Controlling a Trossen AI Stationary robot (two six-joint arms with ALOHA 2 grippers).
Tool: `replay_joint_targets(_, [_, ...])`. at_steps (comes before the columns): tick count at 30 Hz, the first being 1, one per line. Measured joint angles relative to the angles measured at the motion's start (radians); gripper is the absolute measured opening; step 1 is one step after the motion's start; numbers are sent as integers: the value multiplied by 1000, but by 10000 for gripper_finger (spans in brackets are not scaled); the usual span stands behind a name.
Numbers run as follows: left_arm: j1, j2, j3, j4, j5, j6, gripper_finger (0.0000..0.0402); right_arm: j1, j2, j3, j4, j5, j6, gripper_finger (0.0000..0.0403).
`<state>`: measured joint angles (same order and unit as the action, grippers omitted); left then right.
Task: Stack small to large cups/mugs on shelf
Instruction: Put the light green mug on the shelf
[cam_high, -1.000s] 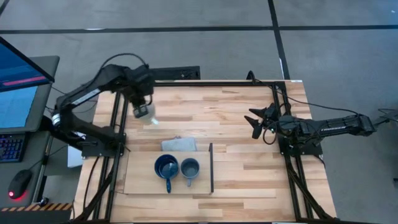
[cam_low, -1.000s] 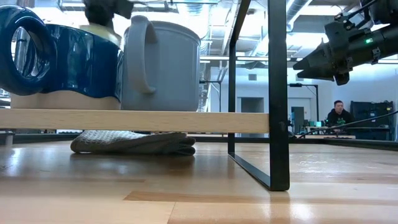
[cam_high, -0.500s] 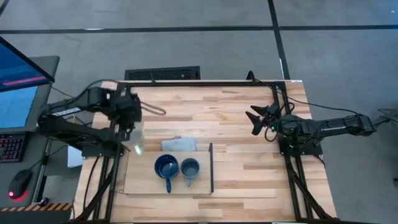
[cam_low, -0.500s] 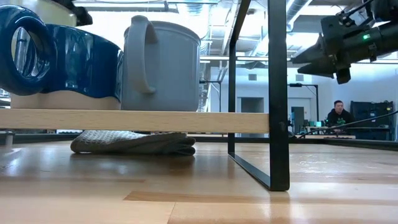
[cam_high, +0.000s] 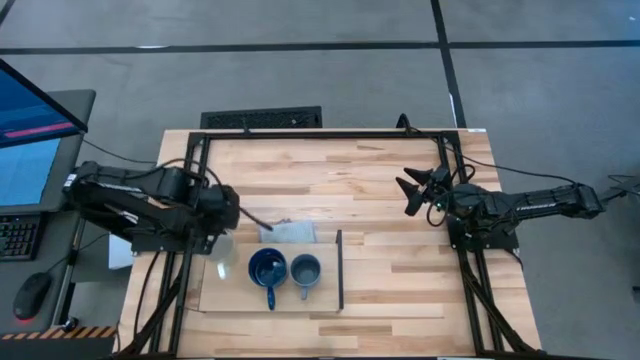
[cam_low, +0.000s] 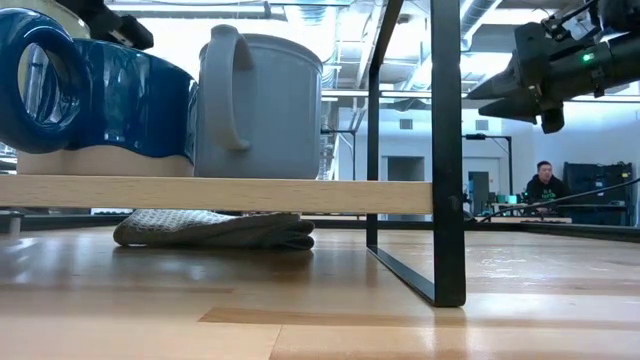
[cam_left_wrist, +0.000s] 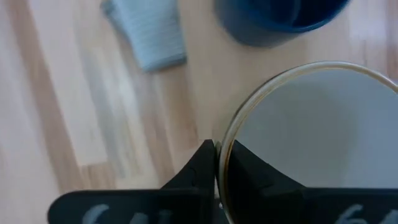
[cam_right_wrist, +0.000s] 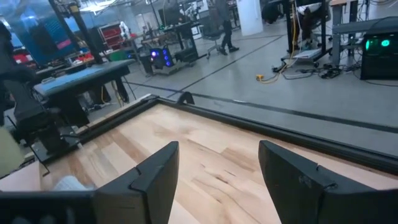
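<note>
The dark navy mug (cam_high: 267, 268) and the smaller slate grey-blue mug (cam_high: 305, 270) stand side by side, upright on their bases, on the pale plywood shelf (cam_high: 240, 298). A black strip (cam_high: 340, 270) runs along the shelf's right edge. My left gripper (cam_high: 224, 230) is shut on the cream-white mug (cam_left_wrist: 311, 149), above the shelf's left end and just left of the navy mug (cam_left_wrist: 273, 18). The cream mug's top also shows in the low view (cam_low: 55, 12), behind the navy mug (cam_low: 100, 100). My right gripper (cam_high: 415, 195) is open and empty above the table's right half. My left gripper pinches the cream-white mug's rim (cam_left_wrist: 225, 163), one finger inside the mug and one outside. The fingers come from above, pointing down. The mug hangs below them with its mouth up, lifted clear of the shelf.
A grey folded cloth (cam_high: 288, 232) lies on the tabletop just beyond the shelf and partly under it (cam_low: 215, 228). A black frame rises around the table (cam_low: 445, 150). A person sits far off in the room (cam_low: 545, 182). Bare wood lies between the shelf and my right arm.
My left gripper has carried the cream-white mug from the table's far left area toward the near edge, to above the shelf's left end beside the navy mug, keeping it lifted. My right gripper has risen slightly.
</note>
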<state>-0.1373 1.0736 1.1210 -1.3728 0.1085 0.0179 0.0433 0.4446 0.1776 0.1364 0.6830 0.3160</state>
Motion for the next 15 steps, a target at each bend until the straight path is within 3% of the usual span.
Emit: replay_joint_targets(15, [-238,105,2,70,-97,-88,10,0,0,0,6,0,-1,244])
